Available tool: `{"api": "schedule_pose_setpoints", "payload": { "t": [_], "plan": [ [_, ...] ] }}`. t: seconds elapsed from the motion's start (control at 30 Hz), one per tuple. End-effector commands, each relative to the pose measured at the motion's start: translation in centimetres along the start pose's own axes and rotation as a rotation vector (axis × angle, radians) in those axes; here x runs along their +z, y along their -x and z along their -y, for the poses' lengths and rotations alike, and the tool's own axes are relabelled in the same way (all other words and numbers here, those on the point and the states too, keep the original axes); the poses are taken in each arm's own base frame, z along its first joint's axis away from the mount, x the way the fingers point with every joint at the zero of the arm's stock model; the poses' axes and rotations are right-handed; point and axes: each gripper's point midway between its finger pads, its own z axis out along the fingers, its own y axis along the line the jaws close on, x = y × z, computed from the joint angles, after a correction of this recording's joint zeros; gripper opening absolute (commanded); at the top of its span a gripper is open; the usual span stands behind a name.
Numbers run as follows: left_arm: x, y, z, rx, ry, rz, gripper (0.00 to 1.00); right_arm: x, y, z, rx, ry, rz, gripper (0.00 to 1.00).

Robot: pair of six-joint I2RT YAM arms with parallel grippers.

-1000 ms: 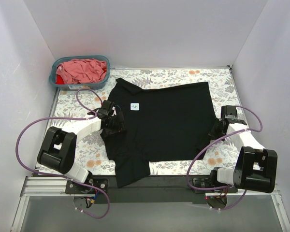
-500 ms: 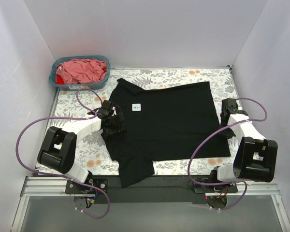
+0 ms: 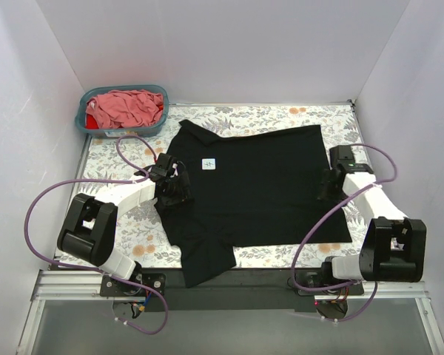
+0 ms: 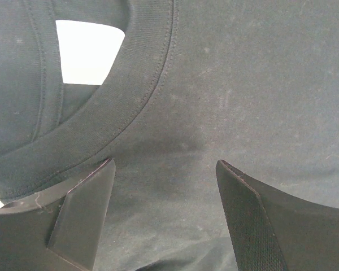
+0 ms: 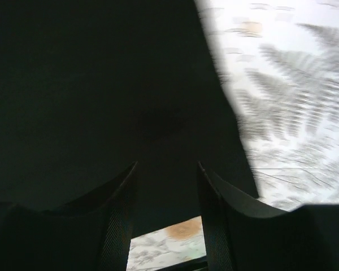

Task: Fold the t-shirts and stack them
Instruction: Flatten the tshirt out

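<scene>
Notably, white mark on black shirt illegible; left fingers wide, right fingers parted.

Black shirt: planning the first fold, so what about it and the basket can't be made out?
Top view: chest mark too small to read.
Top view: left arm hides part of the black shirt.
Basket, top view: pink shirt covers most of the red shirt; count unclear.

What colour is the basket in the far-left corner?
Teal basket, best seen in the top external view.
</scene>
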Motion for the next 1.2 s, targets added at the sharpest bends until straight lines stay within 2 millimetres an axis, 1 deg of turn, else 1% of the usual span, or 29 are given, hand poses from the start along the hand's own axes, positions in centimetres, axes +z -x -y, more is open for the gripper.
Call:
{"api": "schedule_pose_setpoints", "payload": {
  "t": [0.0, 0.03, 0.1, 0.13, 0.17, 0.23, 0.27, 0.3, 0.33, 0.43, 0.5, 0.57, 0.63, 0.67, 0.7, 0.77, 0.8, 0.83, 0.9, 0.93, 1.0, 1.03, 1.1, 1.13, 1.17],
  "plan": [
    [0.6, -0.7, -3.9, -0.002, 0.171, 0.009, 0.72, -2.9, -0.5, -8.3, -0.167, 0.261, 0.038, 0.52],
    [0.5, -0.6, -4.3, -0.004, 0.188, 0.016, 0.72, -3.9, -1.5, -11.2, -0.264, 0.323, 0.053, 0.52],
    [0.6, -0.3, -5.2, -0.018, 0.217, 0.024, 0.72, -5.1, -3.4, -14.8, -0.361, 0.422, 0.055, 0.50],
    [0.7, -0.2, -5.7, -0.022, 0.237, 0.023, 0.72, -6.2, -5.6, -17.4, -0.472, 0.485, 0.057, 0.50],
    [0.8, 0.1, -6.0, -0.027, 0.245, 0.025, 0.72, -6.9, -6.1, -19.1, -0.518, 0.529, 0.086, 0.50],
    [0.9, 1.0, -6.3, -0.036, 0.261, 0.040, 0.72, -7.6, -8.1, -21.4, -0.622, 0.571, 0.097, 0.50],
    [1.2, 1.2, -6.5, -0.037, 0.272, 0.039, 0.72, -8.2, -9.7, -22.7, -0.702, 0.598, 0.103, 0.50],
    [1.4, 1.5, -6.5, -0.038, 0.277, 0.040, 0.72, -8.2, -9.8, -23.4, -0.741, 0.591, 0.132, 0.50],
    [1.4, 2.3, -6.3, -0.041, 0.280, 0.057, 0.72, -7.5, -10.4, -23.6, -0.771, 0.573, 0.122, 0.50],
    [2.1, 3.1, -6.6, -0.029, 0.312, 0.063, 0.72, -5.7, -10.2, -23.4, -0.803, 0.519, 0.133, 0.51],
    [2.4, 4.0, -6.8, -0.025, 0.341, 0.069, 0.72, -4.8, -9.9, -22.8, -0.832, 0.475, 0.141, 0.51],
    [2.3, 5.0, -6.7, -0.019, 0.349, 0.087, 0.72, -4.6, -9.7, -22.5, -0.841, 0.465, 0.143, 0.51],
    [2.0, 5.5, -6.3, -0.020, 0.341, 0.102, 0.75, -4.8, -9.6, -22.2, -0.855, 0.470, 0.156, 0.52],
    [1.8, 5.8, -6.1, -0.026, 0.333, 0.111, 0.76, -4.8, -9.4, -21.9, -0.853, 0.464, 0.164, 0.52],
    [1.3, 6.3, -5.4, -0.033, 0.307, 0.127, 0.77, -5.0, -9.4, -21.8, -0.853, 0.467, 0.171, 0.52],
    [0.6, 6.5, -4.8, -0.039, 0.286, 0.129, 0.79, -4.4, -9.0, -20.7, -0.837, 0.437, 0.167, 0.54],
    [0.2, 6.7, -4.4, -0.049, 0.270, 0.132, 0.79, -4.2, -8.6, -20.3, -0.818, 0.423, 0.171, 0.54],
    [-0.7, 7.0, -4.0, -0.055, 0.252, 0.150, 0.80, -4.0, -7.6, -19.5, -0.772, 0.414, 0.176, 0.54],
    [-1.4, 6.7, -3.7, -0.071, 0.232, 0.147, 0.80, -3.7, -6.9, -18.5, -0.707, 0.425, 0.158, 0.54],
    [-2.0, 6.5, -3.5, -0.078, 0.213, 0.157, 0.80, -3.6, -5.7, -17.5, -0.644, 0.419, 0.165, 0.54],
    [-2.4, 6.2, -3.5, -0.084, 0.210, 0.155, 0.80, -3.2, -5.0, -16.5, -0.581, 0.414, 0.158, 0.54],
    [-2.6, 6.4, -3.3, -0.089, 0.202, 0.159, 0.80, -3.0, -4.1, -15.7, -0.537, 0.406, 0.162, 0.54],
    [-2.4, 6.5, -3.1, -0.090, 0.203, 0.147, 0.80, -2.6, -3.6, -15.1, -0.495, 0.402, 0.154, 0.54],
    [-2.4, 7.1, -2.6, -0.090, 0.193, 0.151, 0.80, -2.1, -3.0, -14.5, -0.460, 0.390, 0.146, 0.54],
    [-1.8, 6.9, -2.6, -0.090, 0.195, 0.131, 0.80, -1.9, -2.8, -14.2, -0.440, 0.385, 0.139, 0.54]
  ]
}}
